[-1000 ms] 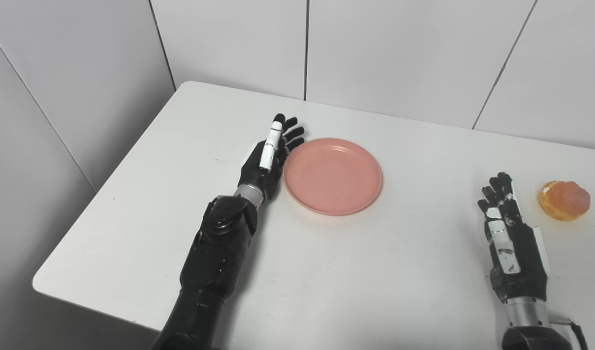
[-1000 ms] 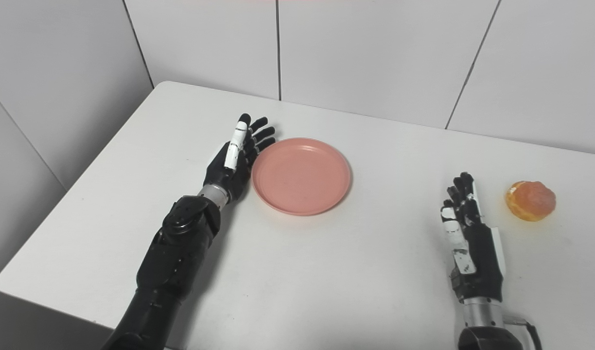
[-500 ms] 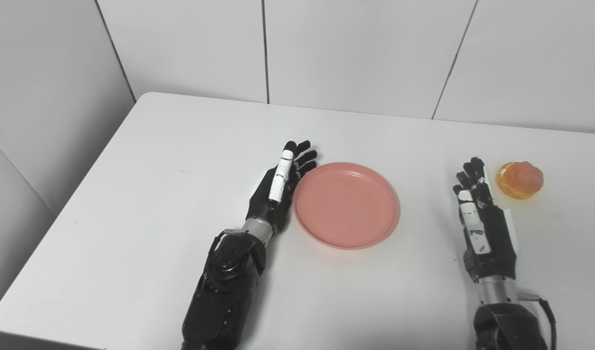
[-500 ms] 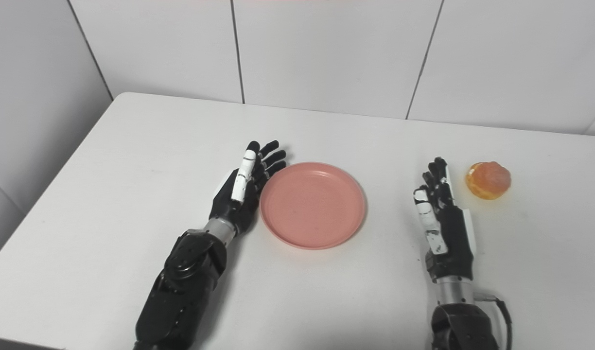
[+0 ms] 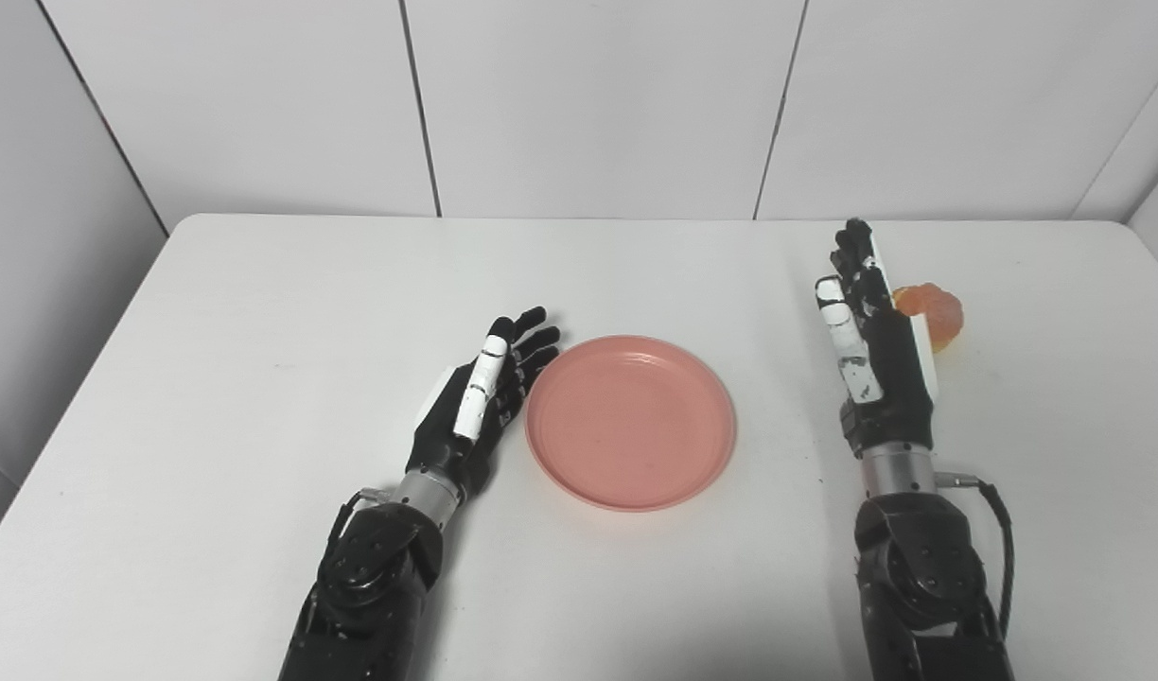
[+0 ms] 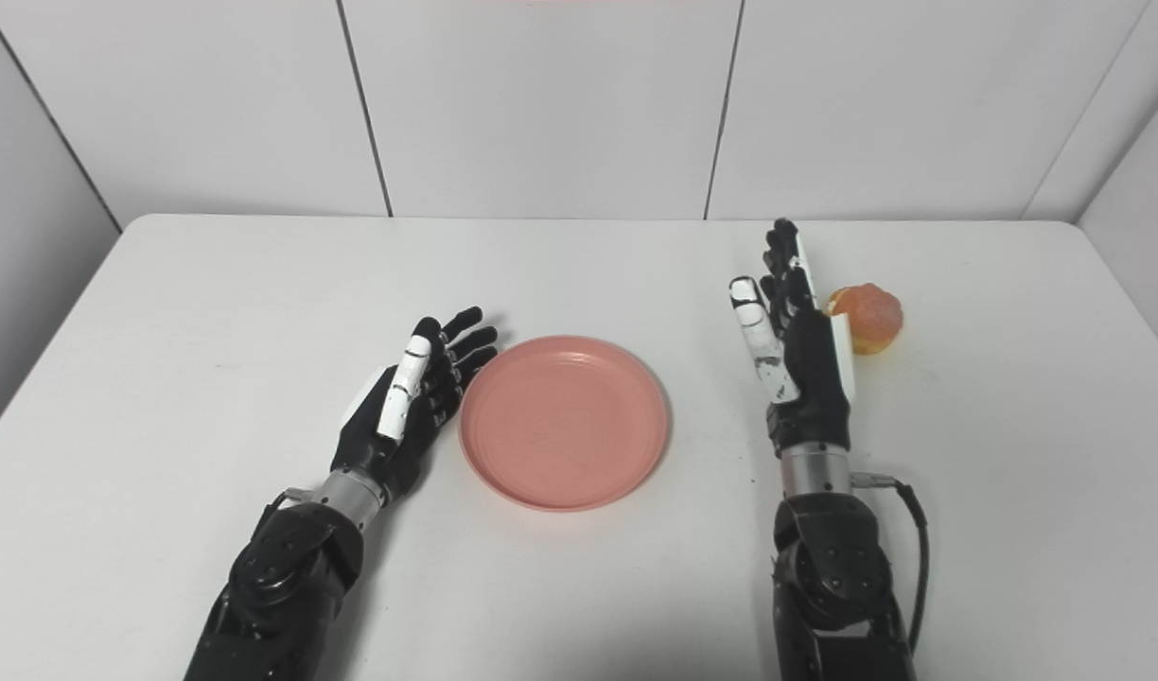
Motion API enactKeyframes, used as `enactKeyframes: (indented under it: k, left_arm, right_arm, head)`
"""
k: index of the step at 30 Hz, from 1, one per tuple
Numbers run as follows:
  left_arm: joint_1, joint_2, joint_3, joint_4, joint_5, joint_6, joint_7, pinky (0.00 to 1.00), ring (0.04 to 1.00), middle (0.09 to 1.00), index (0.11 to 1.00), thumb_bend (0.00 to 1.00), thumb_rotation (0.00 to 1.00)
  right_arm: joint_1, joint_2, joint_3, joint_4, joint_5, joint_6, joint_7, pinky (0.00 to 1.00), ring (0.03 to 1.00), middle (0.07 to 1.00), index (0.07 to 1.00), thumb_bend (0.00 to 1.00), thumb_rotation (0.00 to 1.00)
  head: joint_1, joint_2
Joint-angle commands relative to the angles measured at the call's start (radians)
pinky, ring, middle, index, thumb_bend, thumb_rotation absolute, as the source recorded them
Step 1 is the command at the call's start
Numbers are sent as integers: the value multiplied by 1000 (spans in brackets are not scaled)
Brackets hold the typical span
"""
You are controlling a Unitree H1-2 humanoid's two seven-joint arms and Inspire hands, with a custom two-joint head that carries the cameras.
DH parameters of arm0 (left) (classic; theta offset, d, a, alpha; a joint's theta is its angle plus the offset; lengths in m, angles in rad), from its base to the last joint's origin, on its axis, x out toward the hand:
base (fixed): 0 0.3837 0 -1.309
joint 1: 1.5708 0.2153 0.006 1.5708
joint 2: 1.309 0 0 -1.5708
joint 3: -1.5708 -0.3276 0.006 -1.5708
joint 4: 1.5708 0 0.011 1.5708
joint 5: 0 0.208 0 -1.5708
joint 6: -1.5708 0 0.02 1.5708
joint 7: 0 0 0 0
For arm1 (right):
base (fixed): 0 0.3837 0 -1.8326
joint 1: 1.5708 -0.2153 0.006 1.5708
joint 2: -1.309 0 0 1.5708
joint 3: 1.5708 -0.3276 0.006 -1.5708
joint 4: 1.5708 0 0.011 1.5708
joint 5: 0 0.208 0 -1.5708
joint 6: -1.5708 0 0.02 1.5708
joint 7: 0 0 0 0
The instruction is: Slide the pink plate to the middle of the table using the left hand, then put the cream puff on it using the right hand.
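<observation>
The pink plate point(image 5: 631, 421) lies flat near the middle of the white table point(image 5: 257, 312). My left hand point(image 5: 480, 402) rests open on its edge just left of the plate, fingers stretched out beside the rim; whether they touch it I cannot tell. The cream puff point(image 5: 934, 312), golden and round, sits on the table at the right. My right hand point(image 5: 872, 340) stands open on its edge directly left of the puff and partly hides it. Nothing is held in either hand.
White wall panels point(image 5: 588, 104) rise behind the table's far edge. The table's right edge point(image 5: 1151, 255) runs well to the right of the cream puff. A cable point(image 5: 1000, 530) loops off my right wrist.
The camera has swung right, shifting the whole picture. My right hand has moved forward and now stands right beside the cream puff. My left hand still sits beside the plate.
</observation>
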Motion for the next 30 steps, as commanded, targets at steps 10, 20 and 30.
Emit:
enactKeyframes:
  k: [10,20,30]
  left_arm:
    - [3,13,8,24,49,-107,-8,945,924,915,909,551,1000]
    - [4,-3,22,40,74,-149,6,983,951,945,938,525,1000]
    - [-1,-20,27,56,88,-166,13,989,959,953,948,528,1000]
  right_arm:
    - [-87,-76,-9,-5,-161,-33,-56,938,952,947,959,612,856]
    - [-132,-234,-22,4,-374,46,-90,870,906,907,907,752,1000]
    - [-161,-329,-18,22,-477,206,-53,820,917,949,930,733,906]
  head:
    - [-4,1]
    - [-11,-4]
    - [-12,0]
